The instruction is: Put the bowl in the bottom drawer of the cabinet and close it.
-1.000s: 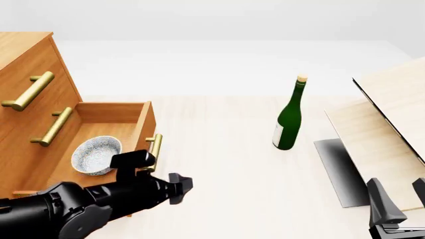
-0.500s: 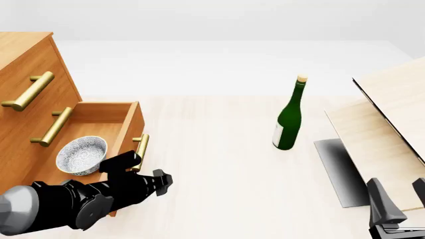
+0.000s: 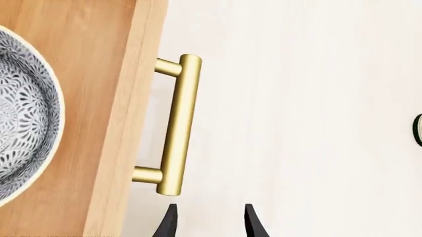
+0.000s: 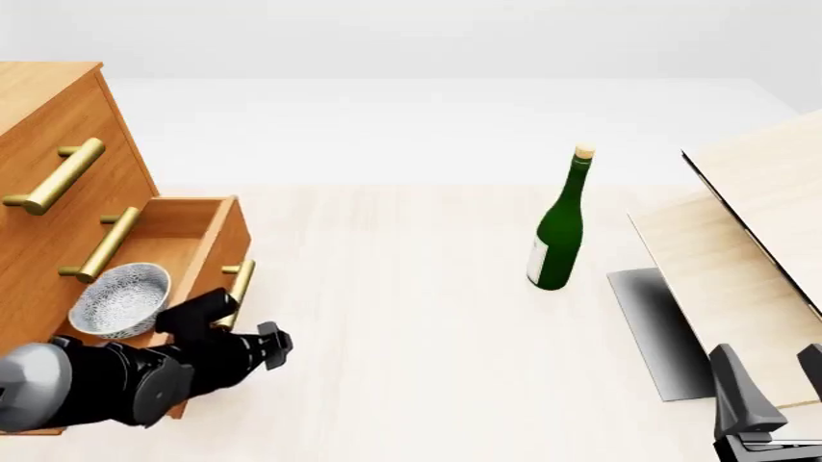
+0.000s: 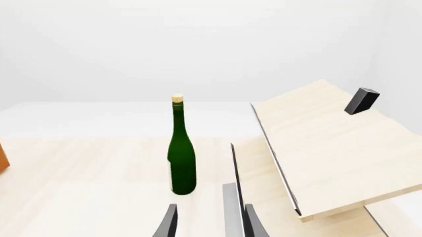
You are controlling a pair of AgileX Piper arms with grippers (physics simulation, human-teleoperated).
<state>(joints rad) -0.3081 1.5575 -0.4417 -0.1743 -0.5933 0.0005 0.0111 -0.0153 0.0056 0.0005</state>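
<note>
While the left gripper [image 4: 264, 346] sits low at the near-left of the worktop [image 4: 424, 318], its 2 fingers stand slightly apart and hold nothing, with their tips just short of the brass handle [image 3: 175, 126] and not touching it in the left wrist view. Just beyond that handle lies the bottom drawer [image 4: 212, 241], partly open, its front board facing the gripper. Its long axis of travel runs left and away into the cabinet [image 4: 58, 173], so the closing push should go that way, square against the front board or the handle. Inside it rests the bowl [image 4: 119, 300], upright on the drawer floor and close to the front board, so the placing step looks done and only the shutting remains. Clearly the left arm is the nearer one. At the near-right corner the right gripper [image 4: 771, 404] is well apart from the cabinet, its fingers also a little apart and empty. Farther out stands a green bottle [image 4: 559, 226], upright and clear of the push line, and beside it to the right a pale wooden box [image 4: 757, 221].
</note>
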